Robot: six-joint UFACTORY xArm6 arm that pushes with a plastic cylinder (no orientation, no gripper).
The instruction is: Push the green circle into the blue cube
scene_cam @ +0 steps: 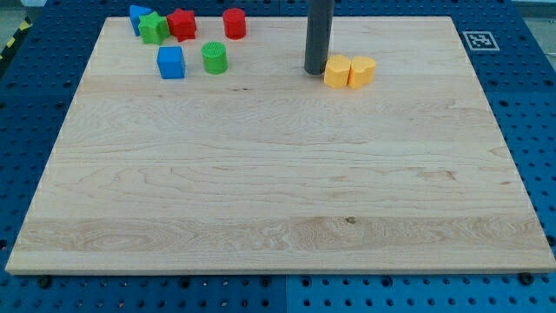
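Observation:
The green circle (215, 57) stands on the wooden board near the view's top left. The blue cube (171, 63) sits just to its left, a small gap between them. My tip (315, 70) rests on the board well to the right of the green circle, right beside the left one of two yellow blocks. The rod rises straight up out of the view's top.
Two yellow blocks (337, 71) (361, 71) touch each other right of my tip. A red cylinder (234, 23), a red star-like block (182, 24), a green star-like block (154, 28) and a blue block (138, 16) cluster at the top left. The board's top edge (278, 17) is close.

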